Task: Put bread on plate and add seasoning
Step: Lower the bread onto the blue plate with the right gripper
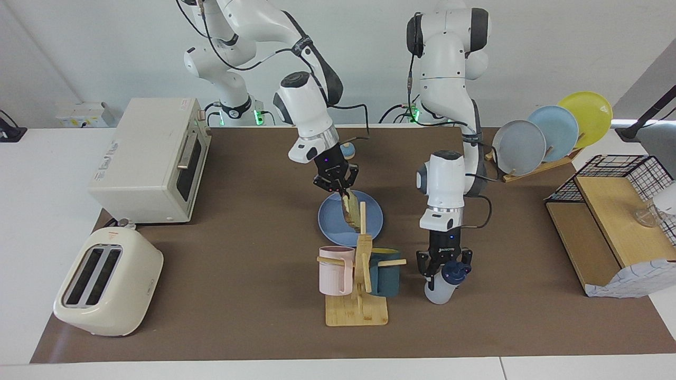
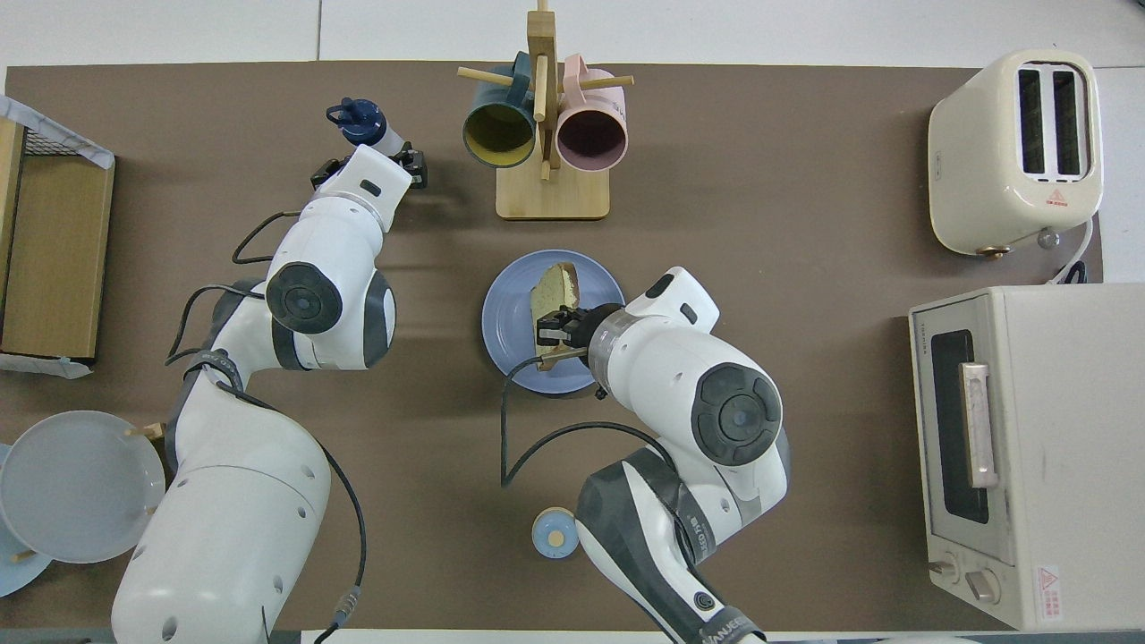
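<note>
The right tool (image 1: 344,196) pinches the bread (image 2: 553,295) on edge over the plate (image 2: 505,313) (mid-counter). The left tool (image 1: 442,268) is around the seasoning (image 1: 442,287), at four o'clock; I can't tell its grip. Next: lay the bread flat.

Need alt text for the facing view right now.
Right gripper holds a tan bread slice on edge over the round blue plate; left gripper straddles the white navy-capped seasoning bottle beside the wooden mug rack.

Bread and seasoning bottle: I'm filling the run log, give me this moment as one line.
right gripper: shut on bread, over blue plate | left gripper: around seasoning bottle, bottle standing on table
</note>
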### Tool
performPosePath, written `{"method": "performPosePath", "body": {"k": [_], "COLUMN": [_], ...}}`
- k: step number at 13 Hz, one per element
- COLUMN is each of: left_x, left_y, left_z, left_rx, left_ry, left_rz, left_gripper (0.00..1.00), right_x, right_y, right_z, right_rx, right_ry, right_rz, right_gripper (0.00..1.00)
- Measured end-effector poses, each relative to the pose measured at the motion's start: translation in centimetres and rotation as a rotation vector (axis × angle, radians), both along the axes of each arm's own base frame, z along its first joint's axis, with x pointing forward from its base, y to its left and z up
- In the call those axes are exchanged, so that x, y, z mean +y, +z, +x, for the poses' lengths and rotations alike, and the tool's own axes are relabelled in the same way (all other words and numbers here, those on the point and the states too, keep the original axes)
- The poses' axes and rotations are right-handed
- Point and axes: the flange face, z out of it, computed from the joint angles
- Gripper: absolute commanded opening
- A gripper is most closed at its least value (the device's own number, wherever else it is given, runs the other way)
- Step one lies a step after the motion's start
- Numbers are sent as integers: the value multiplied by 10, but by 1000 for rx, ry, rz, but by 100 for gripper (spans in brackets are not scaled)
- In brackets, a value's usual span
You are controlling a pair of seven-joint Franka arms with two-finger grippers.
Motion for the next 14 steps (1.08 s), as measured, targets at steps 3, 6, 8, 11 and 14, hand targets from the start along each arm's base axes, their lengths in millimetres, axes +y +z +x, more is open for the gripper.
{"method": "performPosePath", "body": {"k": [3,6,8,11,14], "left_x": [0,7,15,25,25], "left_y": [1,3,6,19,40], "left_z": [0,3,6,14,16], "left_rx": [-3,-8,-16,-40,-38], "left_ry": [0,11,22,7,-40], "left_rz": [4,9,11,39,69], "left_gripper": [0,0,0,0,0], "right_x": [-5,-12,-17,-21,-34], "right_y": [1,0,3,25,70], "right_z": [0,2,2,-1,15], "right_rx": [1,25,54,67,160], "right_ry": [-6,-16,-18,0,7], "right_rz": [-1,-13,-26,-34,-69], "right_gripper": [100,100,100,100,100]}}
